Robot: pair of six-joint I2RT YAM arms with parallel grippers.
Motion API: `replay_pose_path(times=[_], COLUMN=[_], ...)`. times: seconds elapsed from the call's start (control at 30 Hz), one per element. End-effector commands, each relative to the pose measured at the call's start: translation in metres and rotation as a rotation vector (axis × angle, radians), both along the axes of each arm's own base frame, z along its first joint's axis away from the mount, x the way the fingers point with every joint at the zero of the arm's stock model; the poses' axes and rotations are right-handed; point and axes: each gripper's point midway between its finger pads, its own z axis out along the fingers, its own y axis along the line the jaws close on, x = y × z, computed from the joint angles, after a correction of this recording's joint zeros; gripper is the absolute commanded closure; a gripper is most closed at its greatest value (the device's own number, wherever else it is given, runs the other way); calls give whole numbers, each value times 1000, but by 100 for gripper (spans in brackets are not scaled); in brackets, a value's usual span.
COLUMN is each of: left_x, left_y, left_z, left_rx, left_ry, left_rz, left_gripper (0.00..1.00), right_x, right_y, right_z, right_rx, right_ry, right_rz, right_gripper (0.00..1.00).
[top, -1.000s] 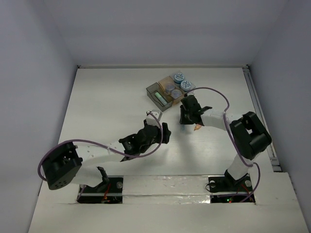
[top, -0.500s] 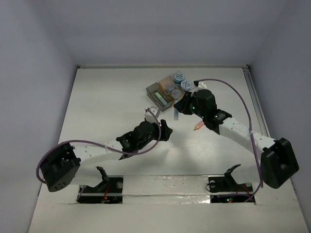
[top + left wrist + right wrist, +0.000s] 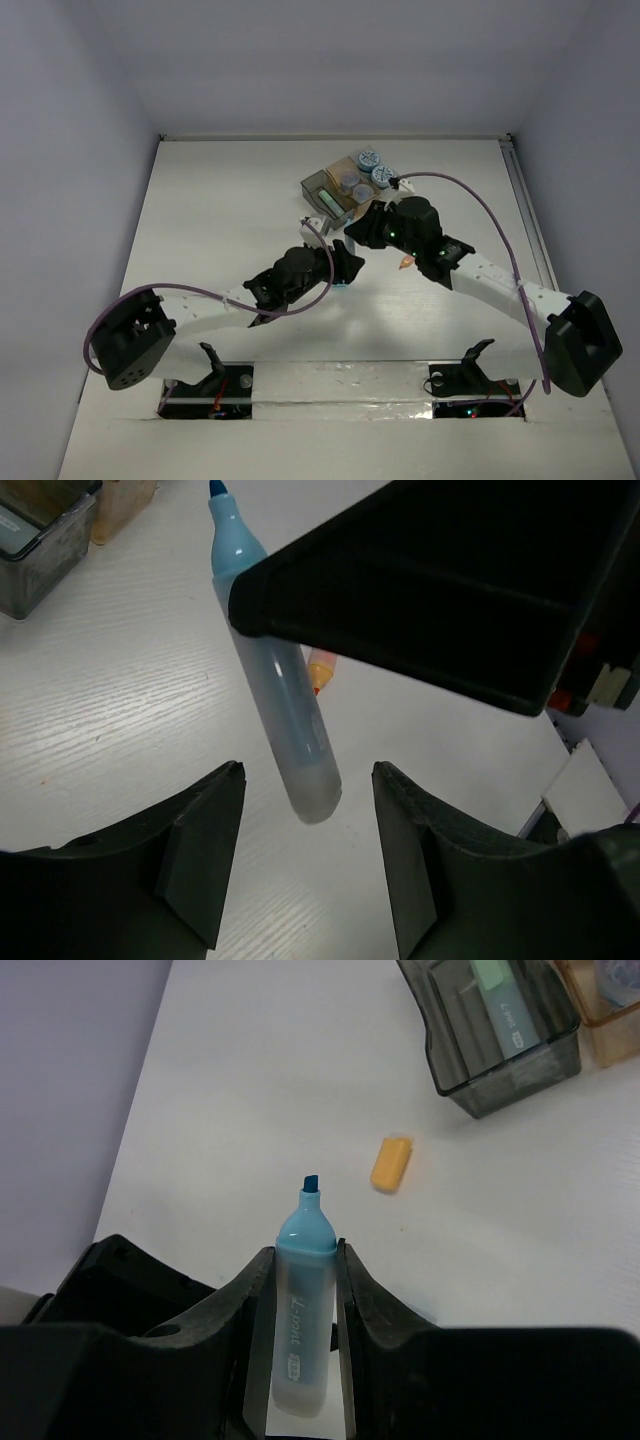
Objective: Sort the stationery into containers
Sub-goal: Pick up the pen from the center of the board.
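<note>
My right gripper (image 3: 303, 1252) is shut on a light blue highlighter (image 3: 305, 1300) with its tip bare, held above the table. In the top view the right gripper (image 3: 358, 232) sits just in front of the containers (image 3: 330, 196). My left gripper (image 3: 308, 772) is open and empty, and the highlighter's (image 3: 270, 680) rear end hangs between its fingers without touching them. In the top view the left gripper (image 3: 343, 266) is right beside the right one. The dark grey box (image 3: 470, 1085) holds a green highlighter (image 3: 497, 1000).
An orange cap (image 3: 391, 1163) lies on the table between the highlighter tip and the grey box. An orange piece (image 3: 405, 262) lies by the right arm. The tan box holds purplish cylinders (image 3: 346, 182); blue-and-white rolls (image 3: 370, 160) fill the clear box.
My right arm has stretched out and swung left, carrying the blue highlighter over to the left gripper. My left gripper has shifted slightly right to meet it.
</note>
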Motion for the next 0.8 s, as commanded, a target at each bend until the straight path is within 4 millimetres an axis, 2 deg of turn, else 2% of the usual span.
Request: replay_pose_path(times=[0.0, 0.2, 0.27, 0.3, 0.33, 0.43, 0.47, 0.53, 0.57, 0.6, 0.67, 0.7, 0.73, 0.77], left_x=[4, 14, 14, 14, 14, 13, 12, 17, 17, 15, 18, 17, 17, 20], left_y=[-7, -6, -7, -8, -9, -7, -4, 11, 19, 28, 53, 64, 72, 89], left_z=[22, 19, 19, 18, 18, 16, 12, 14, 7, 9, -17, 2, 1, -11], left_rx=[-104, -101, -108, -105, -105, -98, -88, -75, -56, -51, 7, -35, -37, -7], left_ry=[-38, -39, -39, -37, -37, -34, -31, -40, -33, -34, 6, -24, -20, 3], left_rz=[-4, 21, 18, 17, 14, 15, 19, 60, 71, 84, 132, 149, 159, 191], left_gripper=[51, 65, 74, 81, 99, 100, 100, 100, 100, 100, 100, 100, 100, 100], right_x=[-4, -11, -12, -12, -11, -11, -11, -12, -10, -11, -12, -14, -17, -17], right_y=[12, 17, 18, 18, 17, 15, 14, 10, 7, 1, -4, -9, -12, -15], right_z=[19, 22, 23, 22, 20, 16, 17, 16, 20, 23, 33, 30, 37, 38], right_rx=[71, 95, 98, 97, 94, 78, 74, 50, 24, 0, -53, -88, -96, -143], right_ry=[-48, -55, -56, -57, -56, -58, -63, -65, -92, -104, -166, -165, -193, -235], right_rz=[35, 66, 71, 69, 67, 58, 58, 55, 54, 42, 63, 66, 72, 96], right_gripper=[93, 93, 93, 93, 93, 90, 79, 62, 55, 44, 34, 34, 34, 33])
